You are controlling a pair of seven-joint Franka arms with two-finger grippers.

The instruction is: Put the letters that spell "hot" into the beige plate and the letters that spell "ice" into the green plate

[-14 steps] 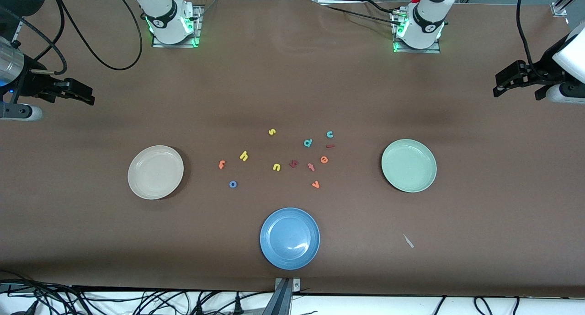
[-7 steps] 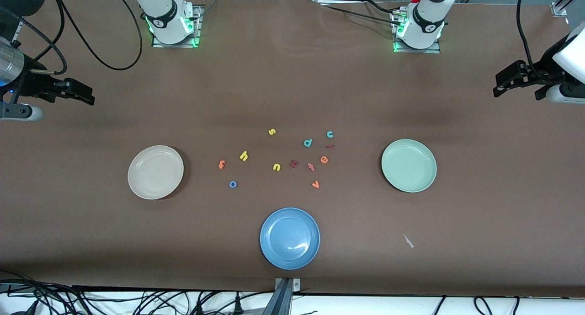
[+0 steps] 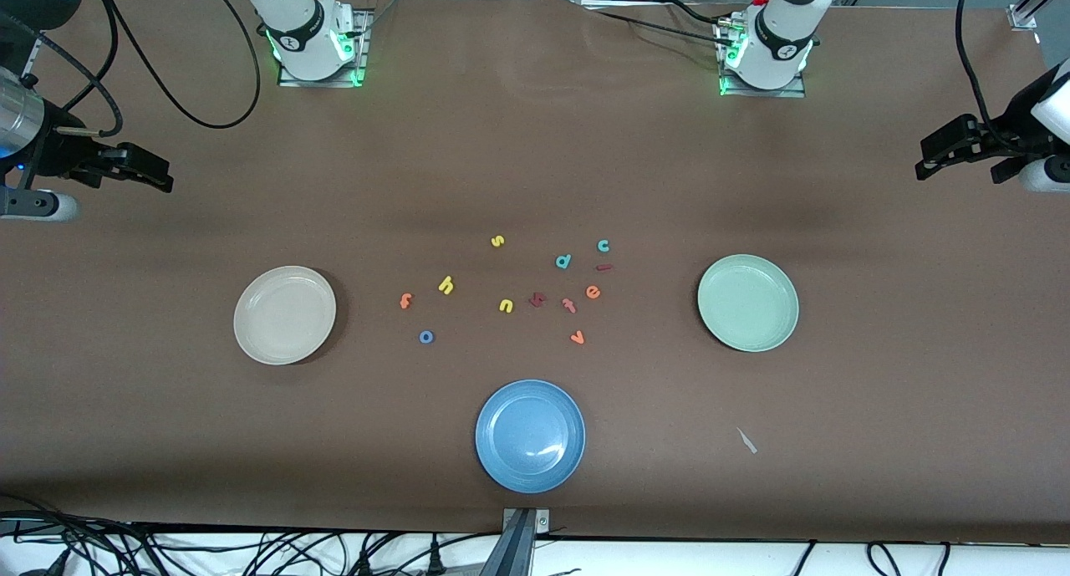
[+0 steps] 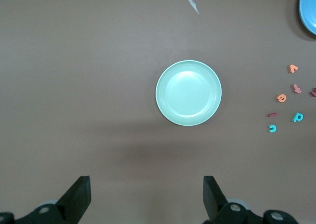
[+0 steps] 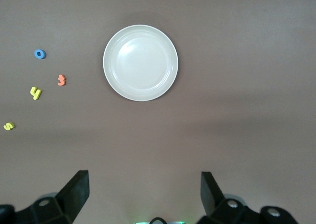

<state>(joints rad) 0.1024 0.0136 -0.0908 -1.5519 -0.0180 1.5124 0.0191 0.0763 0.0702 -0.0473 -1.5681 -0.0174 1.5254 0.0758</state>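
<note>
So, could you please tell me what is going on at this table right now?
Nothing is being handled yet. The left gripper and right gripper hang open and empty over the table's two ends. The foam letters, among them the yellow h, blue o, teal c and orange e, lie scattered mid-table between the beige plate and green plate, both empty.

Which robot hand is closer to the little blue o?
The right gripper. It hangs open at the right arm's end of the table, the same end as the blue o. The left gripper hangs open at the left arm's end, past the green plate.
</note>
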